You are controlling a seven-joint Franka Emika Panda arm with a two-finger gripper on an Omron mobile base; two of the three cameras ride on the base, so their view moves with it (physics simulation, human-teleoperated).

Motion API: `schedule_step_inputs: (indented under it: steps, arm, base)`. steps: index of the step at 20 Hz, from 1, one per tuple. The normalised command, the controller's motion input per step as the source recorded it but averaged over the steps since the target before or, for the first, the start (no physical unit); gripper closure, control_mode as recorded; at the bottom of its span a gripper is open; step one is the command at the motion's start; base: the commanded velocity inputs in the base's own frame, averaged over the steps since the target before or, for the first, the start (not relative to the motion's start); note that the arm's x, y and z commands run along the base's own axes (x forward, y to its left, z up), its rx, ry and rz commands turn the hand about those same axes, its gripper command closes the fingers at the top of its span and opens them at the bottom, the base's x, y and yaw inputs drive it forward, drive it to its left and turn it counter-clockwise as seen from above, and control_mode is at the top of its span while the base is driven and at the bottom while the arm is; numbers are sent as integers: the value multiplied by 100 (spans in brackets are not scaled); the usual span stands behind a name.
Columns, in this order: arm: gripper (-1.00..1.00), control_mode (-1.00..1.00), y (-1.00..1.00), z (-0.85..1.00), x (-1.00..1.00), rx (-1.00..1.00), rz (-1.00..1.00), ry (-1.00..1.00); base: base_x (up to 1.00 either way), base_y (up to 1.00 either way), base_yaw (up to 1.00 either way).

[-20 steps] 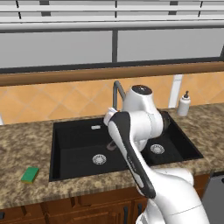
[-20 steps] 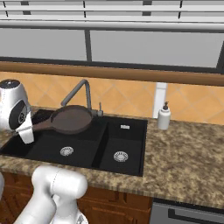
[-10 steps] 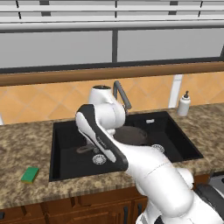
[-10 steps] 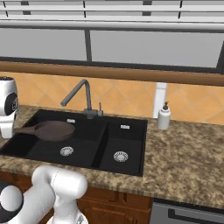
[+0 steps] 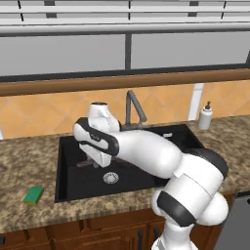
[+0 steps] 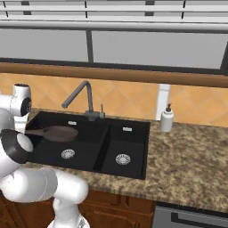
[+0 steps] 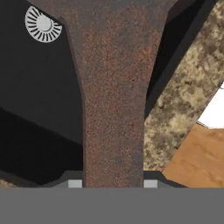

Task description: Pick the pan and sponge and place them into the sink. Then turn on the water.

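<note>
My gripper (image 7: 112,183) is shut on the long brown handle of the pan (image 7: 113,105). The dark brown pan (image 6: 59,132) hangs level, low over the wide left basin of the black sink (image 6: 133,139), with its handle pointing left towards my hand. A silver drain (image 7: 43,24) lies below the pan. The green sponge (image 5: 33,195) rests on the granite counter left of the sink (image 5: 80,184), apart from my arm. No water runs from the dark grey faucet (image 6: 84,95).
A white soap dispenser (image 6: 167,118) stands on the counter behind the sink's right end. The faucet (image 5: 133,106) rises behind the divider between the basins. A wooden sill and windows run along the back wall. Granite counter (image 6: 191,156) stretches to the right.
My arm has swung left and down with the pan, carrying it from near the faucet to low over the wide left basin. The sponge has not moved.
</note>
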Motion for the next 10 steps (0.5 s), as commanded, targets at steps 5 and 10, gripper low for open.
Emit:
schedule_step_inputs:
  steps: [5,10]
  arm:
    - [100,-100,6,-45,69,0,0,0]
    - [100,-100,0,-58,42,2,0,3]
  base:
    - [0,0,0]
    - [0,0,0]
